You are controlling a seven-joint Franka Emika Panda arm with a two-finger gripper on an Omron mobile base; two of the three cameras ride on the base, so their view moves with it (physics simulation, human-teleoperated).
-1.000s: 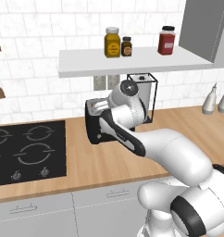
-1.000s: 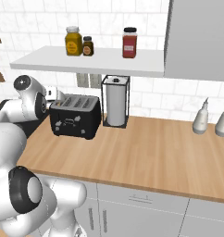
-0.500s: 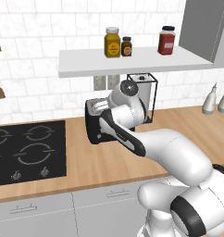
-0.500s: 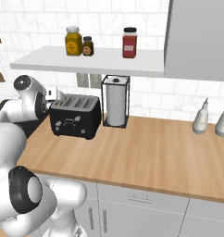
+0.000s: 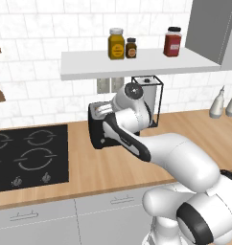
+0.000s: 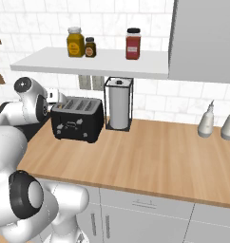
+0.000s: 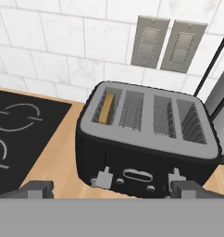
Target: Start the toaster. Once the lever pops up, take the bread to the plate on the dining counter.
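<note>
The black toaster [image 7: 146,144] with a silvery four-slot top stands on the wood counter against the tiled wall. A tan slice of bread [image 7: 107,109] sits upright in its leftmost slot. Two small levers [image 7: 103,178] stick out low on the front, the left one down, the right one up. My gripper [image 7: 113,190] hovers above and in front of the toaster, open, with its fingertips [image 7: 38,187] spread wider than the levers and nothing between them. My arm covers part of the toaster [image 5: 96,128] in the left base view; the toaster [image 6: 77,122] shows whole from the right. The plate and the dining counter are out of view.
A paper towel holder [image 6: 119,108] stands just right of the toaster. The black cooktop [image 5: 28,155] lies to its left. A shelf [image 6: 88,62] with jars hangs overhead. Two bottles [image 6: 206,124] stand at the far right. Wall outlets [image 7: 169,44] sit behind the toaster.
</note>
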